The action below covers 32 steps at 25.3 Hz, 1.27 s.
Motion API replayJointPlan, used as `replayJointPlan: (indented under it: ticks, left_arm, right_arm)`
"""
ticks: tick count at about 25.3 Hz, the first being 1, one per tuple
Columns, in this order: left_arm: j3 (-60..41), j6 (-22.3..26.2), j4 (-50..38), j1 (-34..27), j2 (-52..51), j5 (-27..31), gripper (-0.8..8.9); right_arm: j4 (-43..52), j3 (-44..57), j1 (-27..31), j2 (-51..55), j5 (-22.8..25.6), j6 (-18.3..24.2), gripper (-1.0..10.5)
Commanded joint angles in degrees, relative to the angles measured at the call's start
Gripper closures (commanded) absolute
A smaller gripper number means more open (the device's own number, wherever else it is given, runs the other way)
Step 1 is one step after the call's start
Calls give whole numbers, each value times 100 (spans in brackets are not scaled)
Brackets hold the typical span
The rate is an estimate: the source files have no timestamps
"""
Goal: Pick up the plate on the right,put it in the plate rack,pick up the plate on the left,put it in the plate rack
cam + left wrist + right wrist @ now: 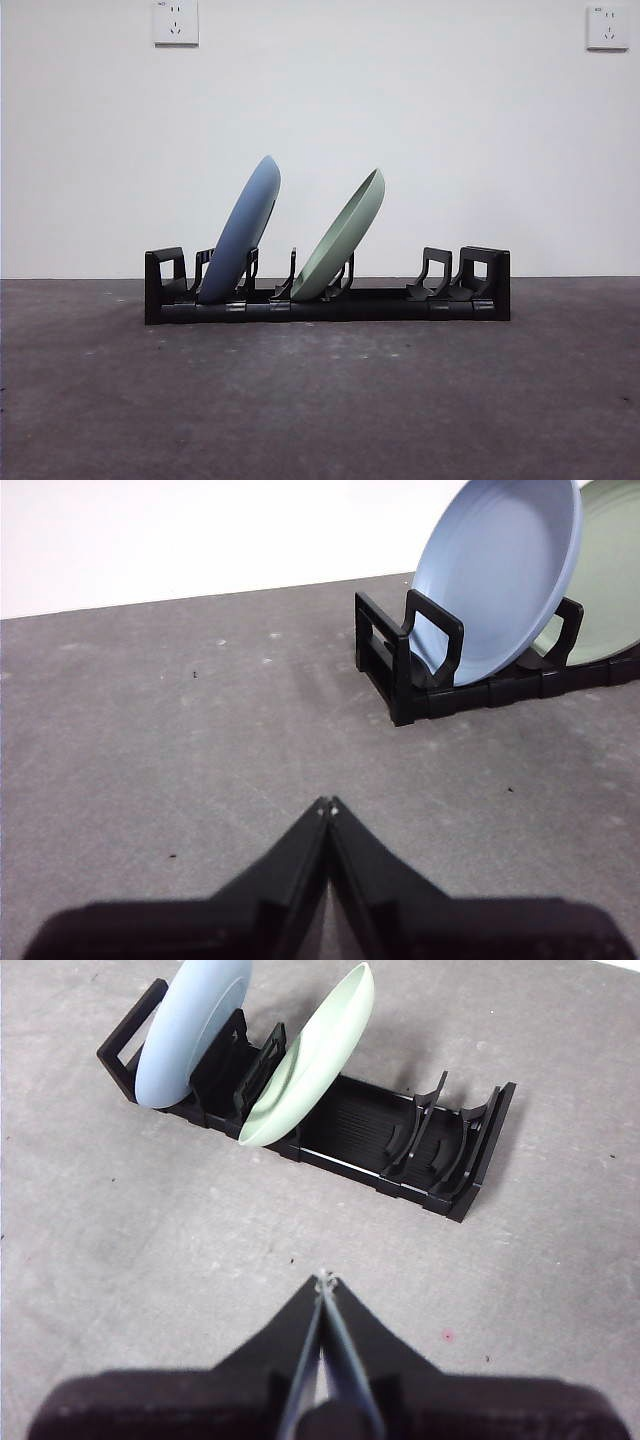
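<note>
Both grippers are empty with jaws pressed together: the left gripper (328, 806) hangs over bare table off the rack's blue-plate end, and the right gripper (325, 1280) hangs above the table on the near side of the rack, well apart from it.

The blue plate (241, 232) stands in the plate rack (330, 300) near one blocky end, leaning between prongs; the green plate (343, 238) leans the same way in a slot nearer the middle. The two plates do not touch. The prongs toward the far end (432, 272) hold nothing.

Judging by this, both placements look finished, so the step in hand is to leave the rack undisturbed. Doing that well means keeping each arm clear of the plate rims, which lean out above the prongs and would tip with a light knock, and moving away from the rack rather than across it. The green plate seems to lean lower than the blue; from the front view I cannot tell for sure whether its lower edge is fully seated in a slot, so it deserves the wider berth.

A grey table (320, 400) and a white wall with two sockets (176, 22) surround the scene.
</note>
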State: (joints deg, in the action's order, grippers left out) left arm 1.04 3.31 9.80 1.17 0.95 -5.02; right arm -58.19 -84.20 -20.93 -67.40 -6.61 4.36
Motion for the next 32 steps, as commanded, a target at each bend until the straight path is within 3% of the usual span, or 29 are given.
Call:
replayJointPlan:
  ticks: [1,6,10,13,17,20,25,32]
  left_arm:
    - [-61,-70,-46,-17,22,13,817]
    - [-61,-68,-46,-17,35,13,817]
    - [-61,-68,-46,-17,37,13,817]
    - [-61,-68,-46,-17,66,13,817]
    - [-61,-70,-46,-17,96,13,817]
    - [-61,-68,-46,-17,103,13,817]
    - [-61,-70,-46,-17,105,13,817]
    - [-61,-68,-46,-17,109,13,817]
  right_arm:
    - [42,37,-7,13,7,20,945]
    - [39,37,-7,13,35,46,945]
    - [138,44,221,527,557,297,945]
    - [734,302,588,1473,190,205,945]
    - [2149,1589,1480,3047,111,232,945]
    - [3147,3016,1864,4157,546,232,945]
    - [4131,4721,2020,5082,557,57,945]
    - [4496,6675,2024,6059,560,-205,945]
